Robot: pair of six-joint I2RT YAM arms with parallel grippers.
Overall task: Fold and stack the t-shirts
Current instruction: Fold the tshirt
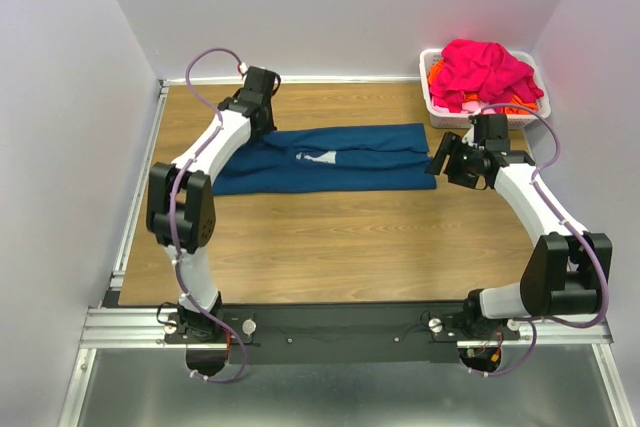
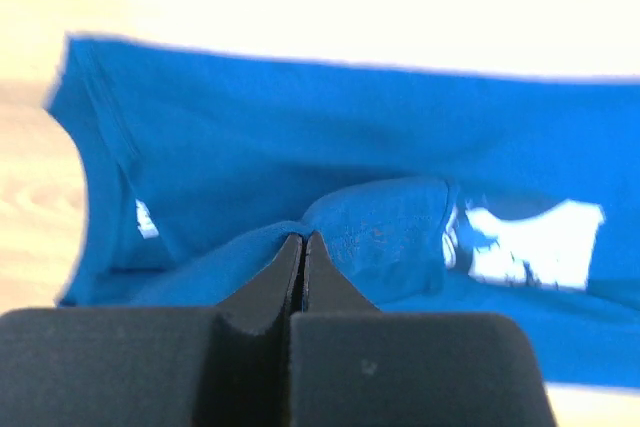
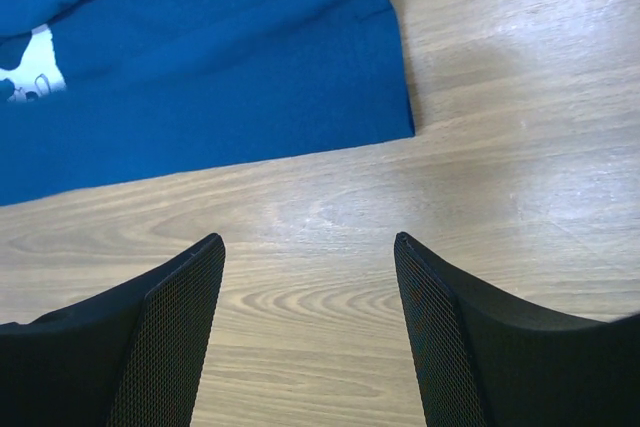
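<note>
Several pink shirts [image 1: 485, 72] in basket [image 1: 432, 107]; left fingers [image 2: 265, 287] pinch blue shirt [image 1: 350, 159]; right fingers [image 3: 175, 317] apart, empty

- A robot lab test cell, neither home nor shop.
- Plain pale walls [image 1: 340, 7] box in a small wood-look table [image 1: 340, 247] at left, top and right.
- An aluminium rail frame [image 1: 110, 327] runs along the bottom, over a bare metal sheet [image 1: 340, 392].
- Two white-and-black arms [image 1: 215, 147] are bolted to a black bar [image 1: 340, 332] at the bottom.
</note>
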